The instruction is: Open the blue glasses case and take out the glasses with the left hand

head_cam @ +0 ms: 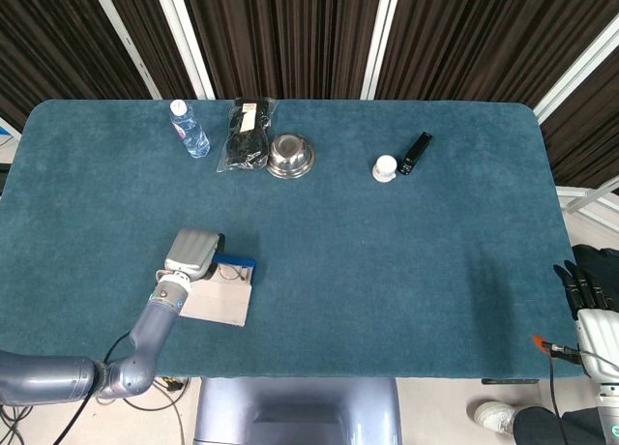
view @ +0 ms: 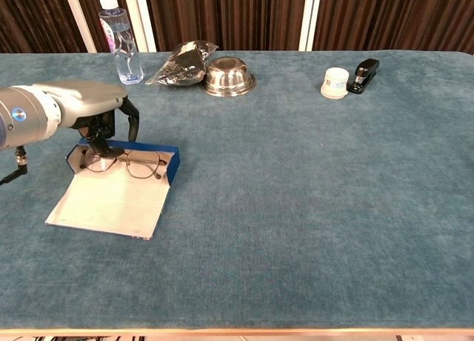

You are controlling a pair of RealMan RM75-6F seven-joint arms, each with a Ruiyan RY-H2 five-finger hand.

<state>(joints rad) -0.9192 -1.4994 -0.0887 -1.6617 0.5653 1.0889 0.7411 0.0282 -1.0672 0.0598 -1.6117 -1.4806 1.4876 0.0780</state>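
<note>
The blue glasses case [view: 111, 196] lies open near the table's front left, its pale lining facing up and its blue tray wall [view: 159, 159] at the back. Thin-framed glasses [view: 141, 164] lie in the tray. My left hand [view: 96, 111] hangs over the tray's left end, its dark fingertips [view: 98, 144] down on the glasses' left lens, pinching the case's back wall. From the head view the left hand [head_cam: 193, 252] covers the left end of the tray of the case [head_cam: 221, 302]. My right hand [head_cam: 590, 295] hangs off the table's right edge, fingers apart, holding nothing.
Along the back stand a water bottle [view: 122, 41], a black bagged item [view: 180, 65], a steel bowl [view: 228, 75], a white jar [view: 335, 83] and a black stapler [view: 363, 75]. The teal table [view: 311, 207] stretches right of the case.
</note>
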